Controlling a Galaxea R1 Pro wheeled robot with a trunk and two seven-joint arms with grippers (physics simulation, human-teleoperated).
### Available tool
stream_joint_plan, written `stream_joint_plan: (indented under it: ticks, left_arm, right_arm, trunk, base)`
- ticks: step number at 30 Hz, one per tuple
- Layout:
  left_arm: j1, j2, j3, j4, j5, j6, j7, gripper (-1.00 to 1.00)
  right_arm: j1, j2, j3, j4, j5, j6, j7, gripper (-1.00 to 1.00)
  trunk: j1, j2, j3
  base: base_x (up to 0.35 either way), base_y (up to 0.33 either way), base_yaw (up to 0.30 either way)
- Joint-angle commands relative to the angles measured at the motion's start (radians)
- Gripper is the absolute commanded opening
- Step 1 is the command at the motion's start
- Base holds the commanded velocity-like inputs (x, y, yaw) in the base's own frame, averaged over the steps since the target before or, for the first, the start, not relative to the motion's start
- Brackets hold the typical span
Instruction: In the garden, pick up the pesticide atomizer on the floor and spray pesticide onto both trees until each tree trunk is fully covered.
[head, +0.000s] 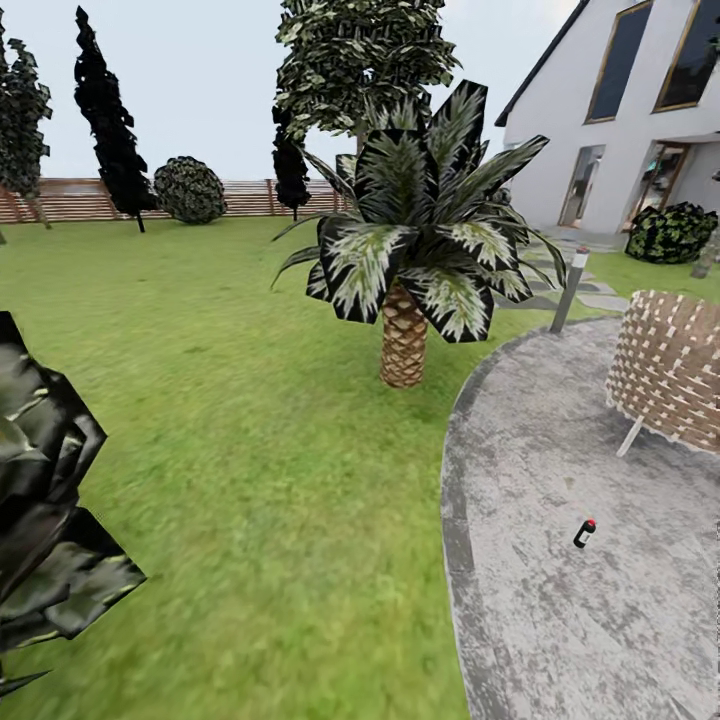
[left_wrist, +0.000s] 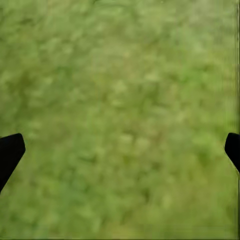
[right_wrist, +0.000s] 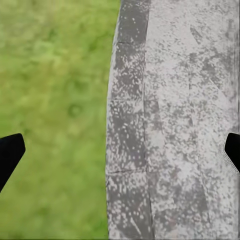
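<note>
The pesticide atomizer (head: 585, 533), a small dark bottle with a red cap, stands upright on the grey paved patio (head: 580, 620) at the right of the head view. The garden lawn (head: 230, 420) spreads to the left and back to the brown slat fence (head: 60, 200). A tall leafy tree (head: 360, 60) rises behind the palm, which hides its trunk. My left gripper (left_wrist: 120, 150) is open above bare grass, its dark fingertips (left_wrist: 10, 150) far apart. My right gripper (right_wrist: 120, 150) is open too, over the curved border between grass and paving (right_wrist: 125, 125).
A short palm (head: 405, 250) stands mid-lawn by the patio edge. A wicker chair (head: 670, 365) and a grey lamp post (head: 570, 290) are at the right, a white house (head: 620, 110) behind. Dark foliage (head: 40, 500) crowds the near left. A round bush (head: 190, 190) and a narrow black tree (head: 110, 120) line the fence.
</note>
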Motion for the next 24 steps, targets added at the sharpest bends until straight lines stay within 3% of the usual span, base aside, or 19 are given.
stream_joint_plan:
  ticks: [1, 7, 13, 24]
  left_arm:
    - [0.000, 0.000, 0.000, 0.000, 0.000, 0.000, 0.000, 1.00]
    - [0.000, 0.000, 0.000, 0.000, 0.000, 0.000, 0.000, 1.00]
    - [0.000, 0.000, 0.000, 0.000, 0.000, 0.000, 0.000, 1.00]
    - [0.000, -0.001, -0.002, 0.000, 0.000, 0.000, 0.000, 1.00]
  right_arm:
    - [0.000, 0.000, 0.000, 0.000, 0.000, 0.000, 0.000, 1.00]
    - [0.000, 0.000, 0.000, 0.000, 0.000, 0.000, 0.000, 1.00]
    - [0.000, 0.000, 0.000, 0.000, 0.000, -0.001, 0.000, 1.00]
    - [0.000, 0.000, 0.000, -0.001, -0.001, -0.001, 0.000, 1.00]
  trunk:
    - [0.000, 0.000, 0.000]
    - [0.000, 0.000, 0.000]
    - [0.000, 0.000, 0.000]
    - [0.000, 0.000, 0.000]
  base:
    - [0.323, 0.000, -0.262]
    - [0.310, 0.000, -0.247]
    - [0.256, 0.000, -0.056]
    - [0.025, 0.000, -0.001]
